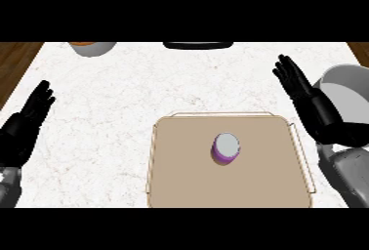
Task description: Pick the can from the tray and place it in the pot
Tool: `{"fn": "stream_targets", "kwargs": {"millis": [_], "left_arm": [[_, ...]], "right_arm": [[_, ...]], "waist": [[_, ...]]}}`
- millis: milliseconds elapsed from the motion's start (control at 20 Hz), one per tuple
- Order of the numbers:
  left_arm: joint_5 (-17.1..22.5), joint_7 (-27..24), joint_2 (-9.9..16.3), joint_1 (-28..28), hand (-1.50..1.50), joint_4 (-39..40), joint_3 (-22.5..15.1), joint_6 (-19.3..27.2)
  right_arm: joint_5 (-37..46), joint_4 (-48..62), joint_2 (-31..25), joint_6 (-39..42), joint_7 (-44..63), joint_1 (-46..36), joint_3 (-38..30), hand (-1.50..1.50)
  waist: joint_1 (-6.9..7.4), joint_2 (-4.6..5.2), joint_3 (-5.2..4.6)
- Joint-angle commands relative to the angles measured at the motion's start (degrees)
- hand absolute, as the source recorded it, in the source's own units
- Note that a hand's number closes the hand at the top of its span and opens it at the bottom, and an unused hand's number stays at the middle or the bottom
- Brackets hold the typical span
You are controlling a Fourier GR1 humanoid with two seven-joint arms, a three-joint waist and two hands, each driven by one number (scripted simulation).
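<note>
The can (pixel 226 148) stands upright near the middle of the tray (pixel 180 185), a little toward the tray's right edge — you see its grey top and a band of purple side below it. There is one can, one tray, and nothing else on the tray. The tray lies at the counter's (pixel 130 88) near edge, right of centre.

Your right hand (pixel 306 95) is flat with its fingers straight and pressed together, holding nothing; it sits just past the tray's right edge, between the tray and the pot (pixel 346 93). The pot, grey and single, stands at the counter's right edge and runs partly out of view. Your left hand (pixel 27 122) rests near the counter's left edge, fingers straight, holding nothing.

The step in hand looks like the reach, so use the right hand. Bring it in over the tray's right rim, spread thumb from fingers before you come down, and close round the can's side rather than its top — an upright can will likely tip if nudged from one side. Lift clear of the rim before you swing toward the pot.

At the counter's far edge are one bowl (pixel 92 48) with something orange in it, toward the left corner, and one dark object (pixel 198 45) near the middle.
</note>
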Motion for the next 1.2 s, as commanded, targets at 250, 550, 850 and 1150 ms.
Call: {"fn": "stream_targets", "kwargs": {"millis": [250,550,850,1150], "left_arm": [[0.1,-7.7,-13.0,4.0,0.0,-3.9,-1.9,7.8],[-1.8,-11.5,-19.0,7.3,0.0,-5.6,-6.6,9.4],[-3.7,-11.2,-20.1,7.7,0.0,-6.5,-7.6,10.0],[-3.7,-11.5,-21.0,5.4,0.0,-3.9,-7.9,8.9]], "right_arm": [[-0.3,-15.2,-4.3,1.4,-23.8,2.7,-13.4,1.5],[12.8,-13.9,5.5,-19.9,-29.0,21.8,-9.9,-1.5],[18.1,-31.0,4.6,-19.6,-35.2,37.9,-5.9,-1.5],[34.4,-33.7,-3.9,-24.3,-17.3,42.4,-1.9,-1.5]], "waist": [[-4.5,-1.04,-1.35],[-2.47,0.09,-1.44],[-1.77,0.23,-1.5],[-1.37,0.61,-1.71]]}}
